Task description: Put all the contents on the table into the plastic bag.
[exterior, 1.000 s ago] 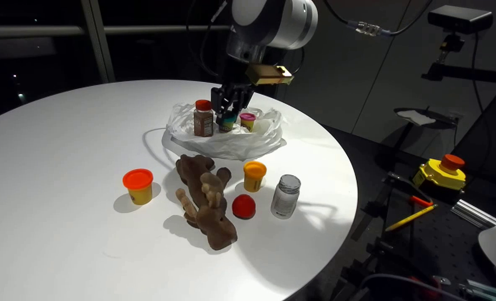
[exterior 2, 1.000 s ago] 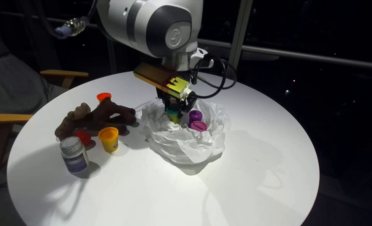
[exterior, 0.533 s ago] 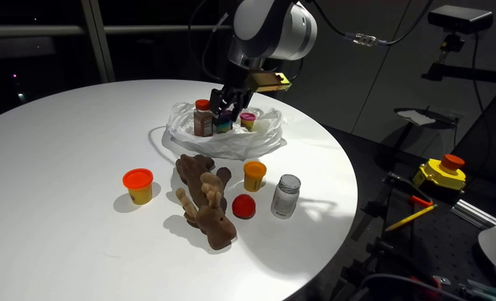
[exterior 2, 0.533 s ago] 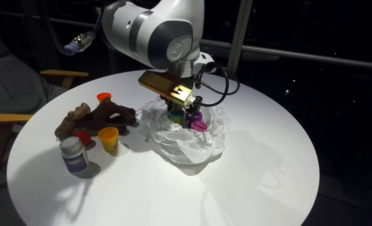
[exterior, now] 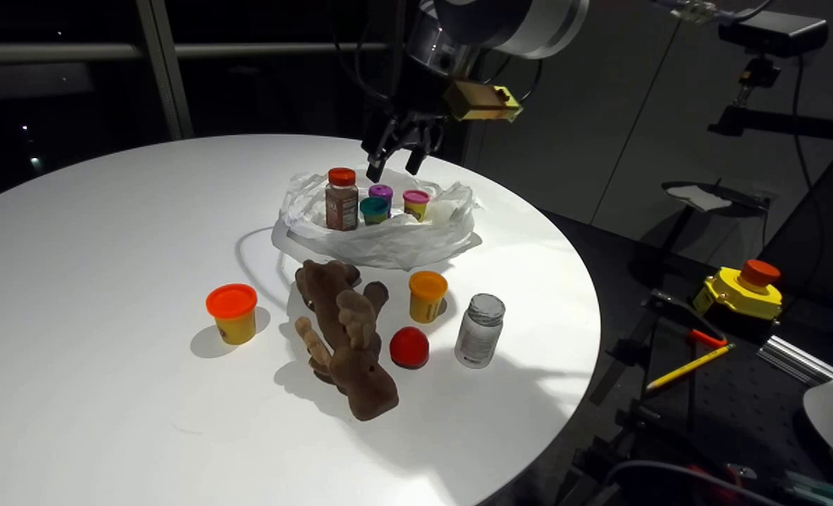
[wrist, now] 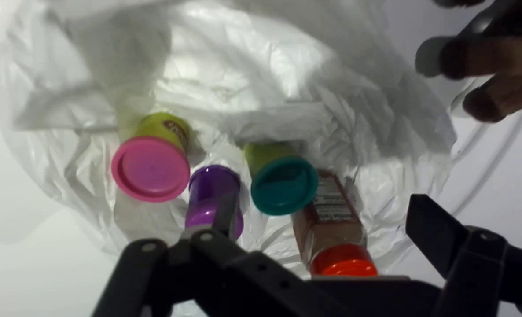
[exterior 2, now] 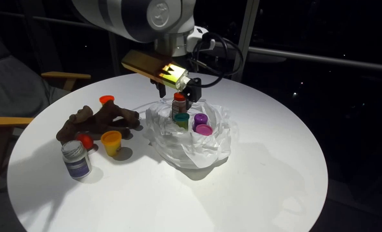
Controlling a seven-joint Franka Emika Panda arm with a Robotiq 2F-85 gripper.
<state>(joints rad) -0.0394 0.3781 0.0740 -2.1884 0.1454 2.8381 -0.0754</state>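
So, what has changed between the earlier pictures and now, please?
The teal-lidded cup shifted slightly and was let go in the plastic bag; the end effector opened and rose clear of it. The brown plush animal, red-lidded cup, orange-lidded cup, red rounded object and grey-white jar stayed where they were.

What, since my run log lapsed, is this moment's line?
claw: open, above plastic bag | bagged: teal-lidded tub, pink-lidded tub, purple container, brown bottle | table: brown plush, orange tub, red-lidded tub, round red object, pale jar
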